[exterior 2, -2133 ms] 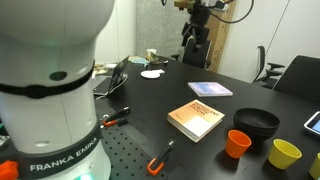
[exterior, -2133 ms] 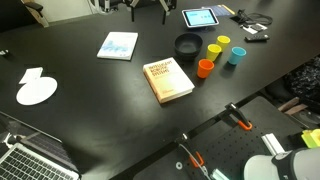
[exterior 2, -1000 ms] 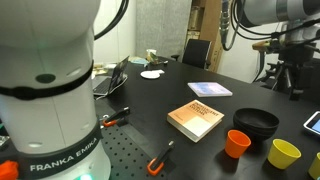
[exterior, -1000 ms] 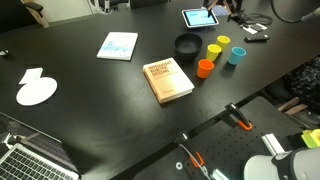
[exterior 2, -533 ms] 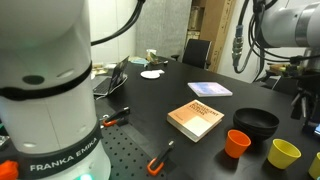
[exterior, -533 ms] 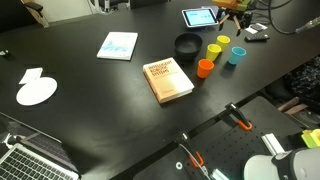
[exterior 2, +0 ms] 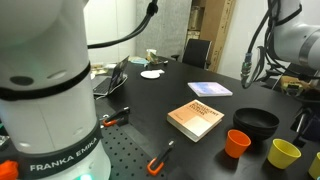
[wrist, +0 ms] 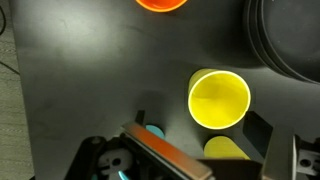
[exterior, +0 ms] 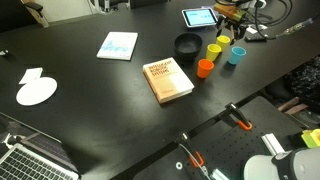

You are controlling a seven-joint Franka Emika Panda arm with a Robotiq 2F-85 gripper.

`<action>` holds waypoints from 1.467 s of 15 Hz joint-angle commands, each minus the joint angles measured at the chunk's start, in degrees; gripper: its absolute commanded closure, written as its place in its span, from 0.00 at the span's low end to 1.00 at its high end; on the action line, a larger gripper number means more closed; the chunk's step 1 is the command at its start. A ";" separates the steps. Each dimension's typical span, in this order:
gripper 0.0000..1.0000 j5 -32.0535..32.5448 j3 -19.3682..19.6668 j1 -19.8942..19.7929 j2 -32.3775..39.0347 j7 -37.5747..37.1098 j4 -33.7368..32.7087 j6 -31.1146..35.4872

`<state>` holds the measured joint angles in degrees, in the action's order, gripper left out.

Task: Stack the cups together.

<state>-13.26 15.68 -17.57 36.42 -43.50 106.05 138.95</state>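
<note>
1. Across comes the arm. A second ago it was out at the far corner of the table, and now the gripper [exterior: 229, 18] has swept in over the cluster of cups in an exterior view.
2. The jaws are spread wide with nothing between them, so it's empty-handed and riding clear above the tabletop.
3. The cups haven't budged. All four stand upright and separate on the black table [exterior: 90, 115], and none is nested in another.
4. The orange cup [exterior: 205, 68] sits nearest the book [exterior: 169, 80], just off its corner.
5. The yellow cup [exterior: 214, 49] stands just beside the black bowl [exterior: 187, 45]. The second yellow cup [exterior: 223, 41] is right behind it, and the teal cup [exterior: 236, 55] is on the outer side of the group.
6. Down the wrist view, a yellow cup sits near the middle, mouth up and empty. The orange cup's rim peeks in at the top edge, and the bowl curves in at the top corner.
7. Also in the wrist view, the gripper's own body hides most of the other yellow cup and leaves only a sliver of teal showing.
8. The tablet [exterior: 200, 17] lies just beyond the cups, near the arm.
</note>
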 commanded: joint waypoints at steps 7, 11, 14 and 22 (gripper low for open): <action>0.00 -7.65 -2.11 -2.46 7.73 4.14 -5.92 0.31; 0.00 -8.08 -2.15 -2.69 10.45 4.92 -7.27 0.15; 0.00 -8.19 -1.98 -3.06 12.29 4.93 -8.63 0.00; 0.66 -8.12 -2.01 -3.65 13.63 5.32 -10.40 -0.21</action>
<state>-19.85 14.30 -20.41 49.48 -39.82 97.43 138.99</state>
